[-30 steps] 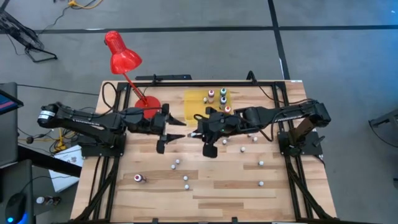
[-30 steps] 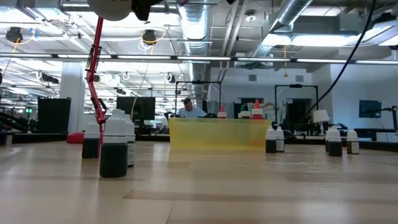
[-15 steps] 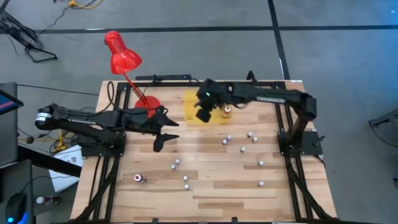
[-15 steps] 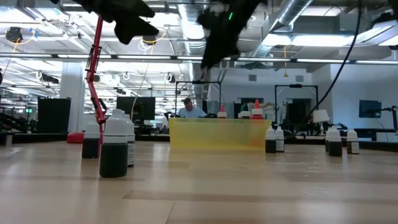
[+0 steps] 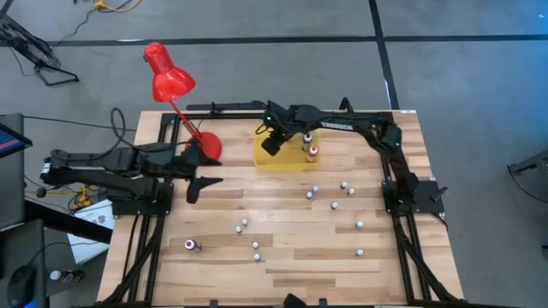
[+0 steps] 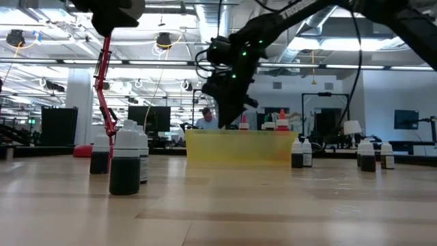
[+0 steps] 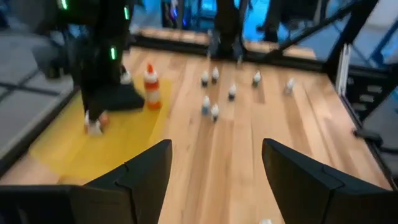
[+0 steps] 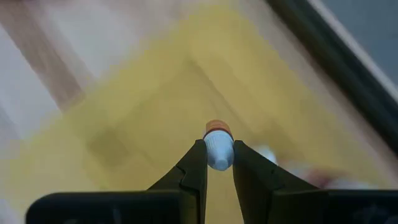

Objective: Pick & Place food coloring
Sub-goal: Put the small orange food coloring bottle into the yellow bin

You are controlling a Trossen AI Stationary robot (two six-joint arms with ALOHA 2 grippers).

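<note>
High view first: the wooden bench [image 5: 282, 248] is spread wide with the yellow bin [image 5: 267, 156] at its far middle and the red desk lamp [image 5: 168, 79] at the far left; the right arm has swung off the bench centre and now reaches over that bin, while the left arm has pulled back to the left edge, its left end effector [image 7: 211, 171] released and empty; the right end effector [image 8: 214, 163] is clenched on a small pale-capped food coloring bottle [image 8: 218, 149], hanging above the yellow; that reads as a carry nearly complete, set-down next; other bottles [image 5: 312, 152] already stand in the bin, and loose ones [image 5: 245, 224] still dot the near boards.
</note>
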